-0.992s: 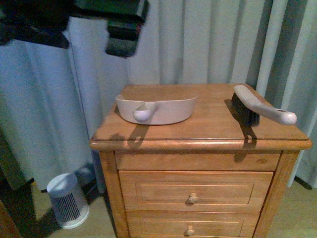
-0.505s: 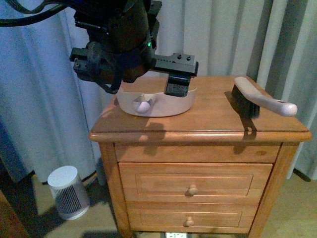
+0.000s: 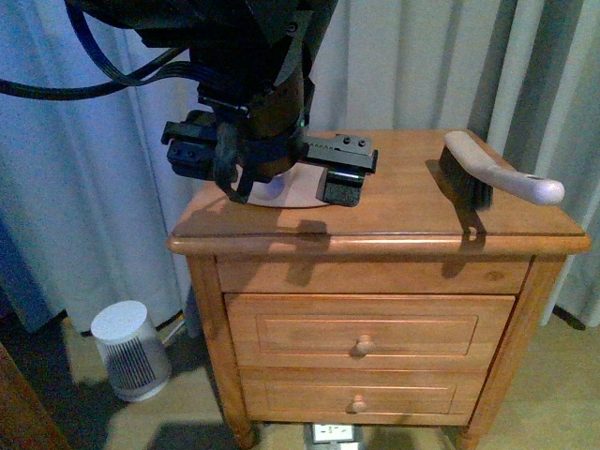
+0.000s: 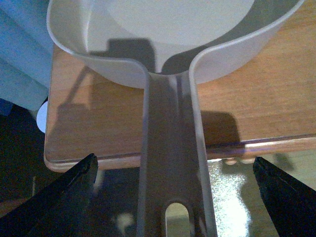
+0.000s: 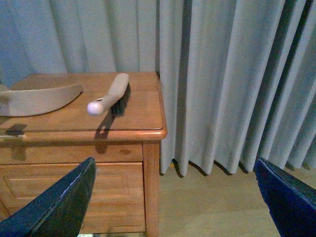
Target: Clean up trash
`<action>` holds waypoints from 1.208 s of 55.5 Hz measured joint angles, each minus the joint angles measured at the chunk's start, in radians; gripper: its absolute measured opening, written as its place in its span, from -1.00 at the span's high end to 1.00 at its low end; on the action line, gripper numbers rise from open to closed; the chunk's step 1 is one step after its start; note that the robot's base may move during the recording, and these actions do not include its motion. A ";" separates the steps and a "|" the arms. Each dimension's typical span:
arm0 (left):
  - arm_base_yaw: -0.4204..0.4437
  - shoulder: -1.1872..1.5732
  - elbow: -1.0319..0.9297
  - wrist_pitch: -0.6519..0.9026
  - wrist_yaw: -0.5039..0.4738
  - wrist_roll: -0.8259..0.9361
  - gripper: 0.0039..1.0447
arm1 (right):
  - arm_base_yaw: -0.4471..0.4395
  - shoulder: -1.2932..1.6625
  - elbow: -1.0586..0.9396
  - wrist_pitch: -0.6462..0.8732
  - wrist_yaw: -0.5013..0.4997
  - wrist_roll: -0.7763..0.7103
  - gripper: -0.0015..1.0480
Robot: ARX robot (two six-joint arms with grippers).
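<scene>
Left gripper (image 4: 175, 195) straddles the dustpan (image 4: 118, 69) handle (image 4: 170, 148).
Its fingers (image 4: 69, 192) spread wide, the handle between them and clear of both; the right gripper (image 5: 173, 207) gapes empty, the brush (image 5: 111, 94) beyond its fingers. The trash's place cannot be told.

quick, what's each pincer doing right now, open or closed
Left pincer: open, with the dustpan handle between its fingers, not gripped.
Right pincer: open, empty.

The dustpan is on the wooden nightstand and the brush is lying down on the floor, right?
Not quite. The brush isn't on the floor. It lies on top of the wooden nightstand too, apart from the dustpan. The right wrist view shows both up there.
</scene>
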 joint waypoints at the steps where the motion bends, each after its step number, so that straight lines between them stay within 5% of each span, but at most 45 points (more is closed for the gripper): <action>1: 0.000 0.002 0.003 0.000 -0.002 0.000 -0.85 | 0.000 0.000 0.000 0.000 0.000 0.000 -0.86; 36: -0.011 0.028 0.034 0.006 -0.002 0.000 -0.85 | 0.000 0.000 0.000 0.000 0.000 0.000 -0.86; 58: -0.012 0.028 0.027 0.013 0.000 -0.001 0.37 | 0.000 0.000 0.000 0.000 0.000 0.000 -0.86; 67: -0.011 0.026 0.017 0.032 0.014 0.000 0.43 | 0.000 0.000 0.000 0.000 0.000 0.000 -0.86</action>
